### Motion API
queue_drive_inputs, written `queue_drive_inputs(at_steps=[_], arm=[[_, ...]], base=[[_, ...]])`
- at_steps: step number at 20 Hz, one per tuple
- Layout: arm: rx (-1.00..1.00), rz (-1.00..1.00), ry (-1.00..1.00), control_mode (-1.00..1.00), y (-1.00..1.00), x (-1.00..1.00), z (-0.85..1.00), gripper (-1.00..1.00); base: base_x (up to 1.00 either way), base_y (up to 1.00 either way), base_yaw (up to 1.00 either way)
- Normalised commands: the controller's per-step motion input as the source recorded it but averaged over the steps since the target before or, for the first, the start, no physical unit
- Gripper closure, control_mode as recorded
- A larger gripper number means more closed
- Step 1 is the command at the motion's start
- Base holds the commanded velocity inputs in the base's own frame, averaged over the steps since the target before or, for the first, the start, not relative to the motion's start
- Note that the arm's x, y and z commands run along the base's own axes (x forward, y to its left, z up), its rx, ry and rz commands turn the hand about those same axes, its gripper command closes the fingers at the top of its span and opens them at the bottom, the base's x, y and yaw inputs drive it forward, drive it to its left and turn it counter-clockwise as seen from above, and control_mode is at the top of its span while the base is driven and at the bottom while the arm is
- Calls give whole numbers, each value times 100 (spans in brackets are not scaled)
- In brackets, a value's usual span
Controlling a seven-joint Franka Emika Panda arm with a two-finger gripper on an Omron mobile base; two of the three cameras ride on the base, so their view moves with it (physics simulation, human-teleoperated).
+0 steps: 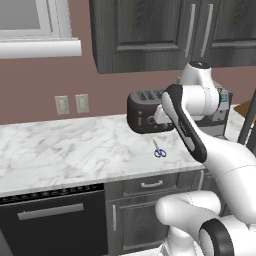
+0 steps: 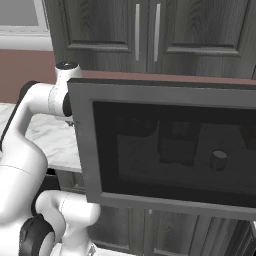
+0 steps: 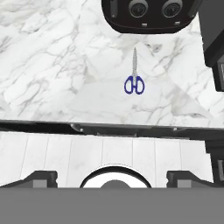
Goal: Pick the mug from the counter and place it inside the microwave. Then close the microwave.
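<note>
Quick count for you: one toaster (image 1: 145,111), dark and rounded, with four slots on top in the left base view and two round dials on its front in the hand view. One pair of scissors (image 3: 134,78) with blue handles, lying flat on the counter (image 1: 65,147) just in front of the toaster, blades pointing at it. Two wall switches (image 1: 71,104) on the brown wall at middle left of the left base view, and one window ledge in the upper left corner.

The counter is white marble with grey veins, over dark grey cabinets.

The microwave door (image 2: 165,145) is swung open and takes up most of the right base view: grey frame, dark glass. Through that glass, right of centre, you can make out a small pale cylinder that looks like the mug (image 2: 218,160), but it's too dim to see the rim colour or what it's sitting on.

The claw (image 3: 112,177) sits at the bottom of the hand view, its two dark tips spread wide apart with nothing between them.
</note>
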Motion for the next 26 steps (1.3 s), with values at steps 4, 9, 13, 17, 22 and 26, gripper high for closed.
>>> queue_drive_inputs(at_steps=[4, 9, 13, 17, 22, 26], arm=[[0, 0, 0, -100, 0, 0, 0, -100], [0, 0, 0, -100, 0, 0, 0, -100], [0, 0, 0, -100, 0, -2, 0, -100], [0, 0, 0, -100, 0, -1, 0, -100], [0, 0, 0, 100, 0, 0, 0, -100], [0, 0, 0, 100, 0, 0, 0, -100]], base=[[0, 0, 0], [0, 0, 0], [0, 0, 0], [0, 0, 0], [1, 8, -8], [19, 26, -29]])
